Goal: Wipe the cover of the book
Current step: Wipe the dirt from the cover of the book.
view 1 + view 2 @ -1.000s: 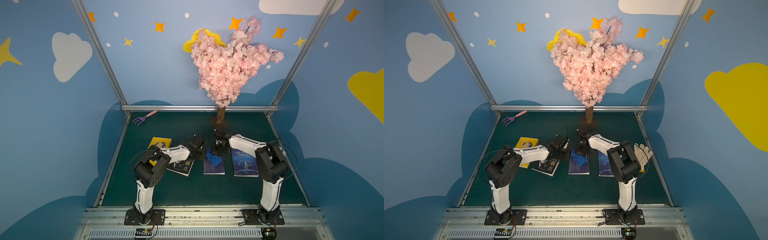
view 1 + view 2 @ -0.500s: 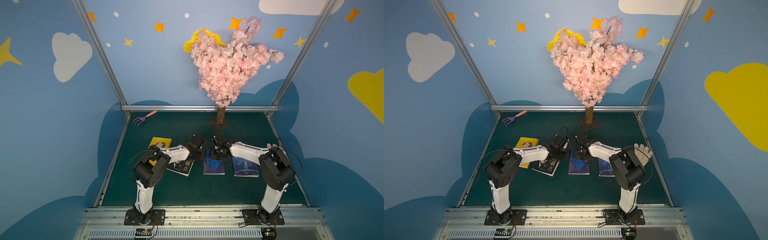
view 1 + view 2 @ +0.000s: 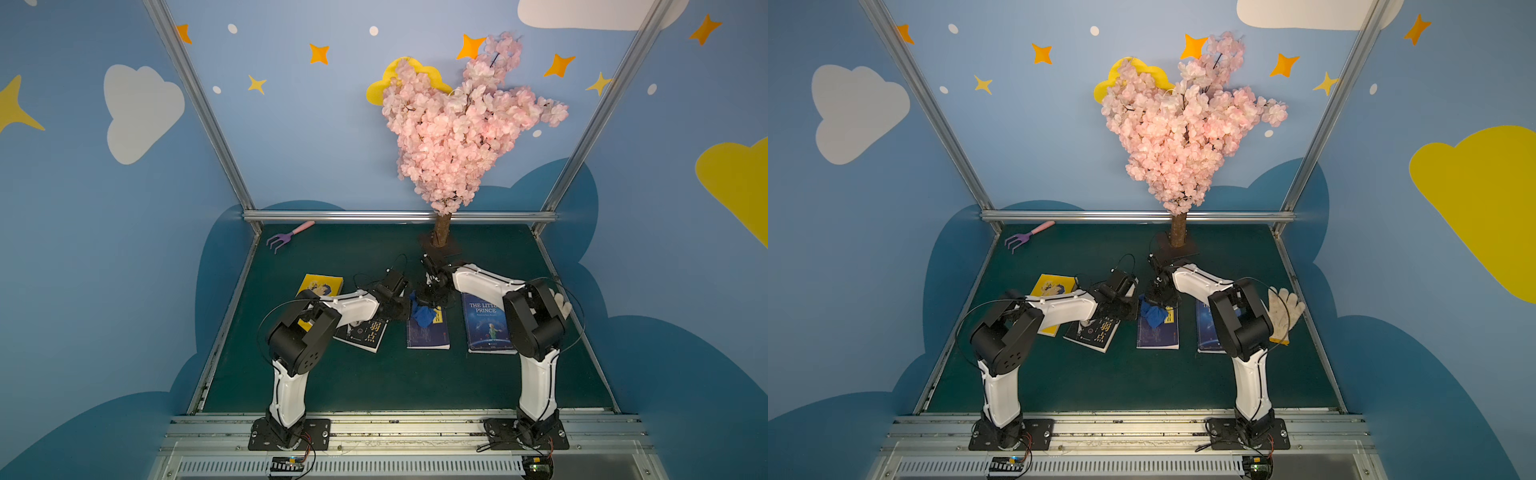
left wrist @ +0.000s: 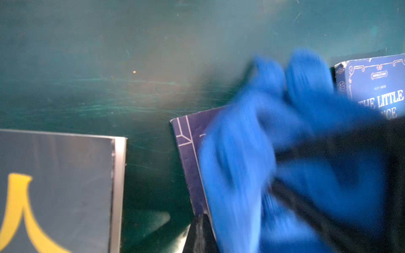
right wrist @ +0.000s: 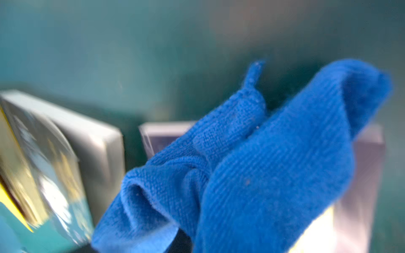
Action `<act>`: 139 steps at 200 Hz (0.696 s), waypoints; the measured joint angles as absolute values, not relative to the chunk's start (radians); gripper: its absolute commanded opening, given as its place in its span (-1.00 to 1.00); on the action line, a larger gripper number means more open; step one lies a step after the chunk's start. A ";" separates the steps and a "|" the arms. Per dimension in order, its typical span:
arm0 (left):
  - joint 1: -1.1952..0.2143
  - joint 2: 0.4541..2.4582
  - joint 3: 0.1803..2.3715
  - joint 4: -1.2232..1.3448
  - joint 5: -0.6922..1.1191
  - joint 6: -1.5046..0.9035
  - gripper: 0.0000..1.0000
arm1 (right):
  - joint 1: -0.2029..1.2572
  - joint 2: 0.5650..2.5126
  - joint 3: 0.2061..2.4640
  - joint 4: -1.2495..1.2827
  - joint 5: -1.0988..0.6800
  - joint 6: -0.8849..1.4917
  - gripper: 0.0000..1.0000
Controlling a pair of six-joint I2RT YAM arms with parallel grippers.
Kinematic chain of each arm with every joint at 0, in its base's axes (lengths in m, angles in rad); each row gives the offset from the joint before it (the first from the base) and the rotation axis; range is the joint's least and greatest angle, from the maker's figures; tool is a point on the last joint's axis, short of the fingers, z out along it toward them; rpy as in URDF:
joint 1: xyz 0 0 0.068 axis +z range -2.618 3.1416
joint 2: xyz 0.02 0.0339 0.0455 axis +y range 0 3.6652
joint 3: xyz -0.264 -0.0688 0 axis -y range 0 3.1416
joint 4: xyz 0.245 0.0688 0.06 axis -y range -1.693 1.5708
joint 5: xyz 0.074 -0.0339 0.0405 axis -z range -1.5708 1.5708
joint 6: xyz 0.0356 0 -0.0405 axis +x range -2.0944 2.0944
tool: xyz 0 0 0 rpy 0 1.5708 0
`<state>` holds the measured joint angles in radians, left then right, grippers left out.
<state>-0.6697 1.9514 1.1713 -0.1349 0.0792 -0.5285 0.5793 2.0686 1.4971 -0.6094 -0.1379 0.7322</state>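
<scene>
Right claw (image 3: 428, 300) clamped the blue cloth (image 3: 424, 316) on the far end of the middle book (image 3: 428, 337), mid-counter (image 3: 374, 386). Left claw (image 3: 402, 311) was pinched closed beside its edge. Best play, I'd say: flat pressure, long strokes nearward.

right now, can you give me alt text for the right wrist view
A crumpled blue cloth fills the foreground, close to the lens, draped over the end of a book. A second book with pale page edges lies beside it, a gap between them, on the green table. The background is soft and blurred.
</scene>
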 measured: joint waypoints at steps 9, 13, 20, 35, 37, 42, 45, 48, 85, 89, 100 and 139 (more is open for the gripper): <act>-0.669 1.951 1.170 -0.133 0.080 -0.529 -0.94 | 0.576 2.083 1.518 -0.618 -0.142 0.733 -1.00; -0.669 1.951 1.170 -0.133 0.080 -0.529 -0.94 | 0.576 2.085 1.522 -0.622 -0.141 0.733 -1.00; -0.669 1.951 1.170 -0.133 0.080 -0.529 -0.94 | 0.577 2.085 1.522 -0.624 -0.139 0.733 -1.00; -0.669 1.951 1.170 -0.133 0.082 -0.530 -0.94 | 0.583 2.074 1.502 -0.617 -0.133 0.734 -1.00; -0.668 1.951 1.170 -0.133 0.083 -0.530 -0.94 | 0.583 2.070 1.495 -0.612 -0.132 0.735 -1.00; -0.668 1.951 1.170 -0.133 0.083 -0.530 -0.93 | 0.586 2.059 1.475 -0.593 -0.131 0.736 -1.00; -0.668 1.951 1.170 -0.133 0.083 -0.530 -0.94 | 0.588 2.049 1.457 -0.575 -0.129 0.737 -1.00; -0.668 1.951 1.170 -0.133 0.083 -0.531 -0.94 | 0.591 2.041 1.444 -0.561 -0.126 0.737 -1.00; -0.666 1.951 1.170 -0.133 0.088 -0.532 -0.94 | 0.643 1.891 1.220 -0.467 -0.102 0.751 -1.00; -0.665 1.951 1.169 -0.132 0.089 -0.533 -0.94 | 0.646 1.877 1.201 -0.467 -0.100 0.752 -1.00; -0.665 1.951 1.169 -0.130 0.093 -0.533 -0.94 | 0.650 1.847 1.164 -0.468 -0.097 0.752 -1.00; -0.663 1.951 1.167 -0.126 0.098 -0.540 -0.94 | 0.630 1.877 1.219 -0.531 -0.134 0.738 -1.00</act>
<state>-0.6628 1.9514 1.1667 -0.1265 0.0978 -0.5404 0.6296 1.8771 1.2186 -0.5312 -0.1345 0.7383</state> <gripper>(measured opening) 0.048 0.106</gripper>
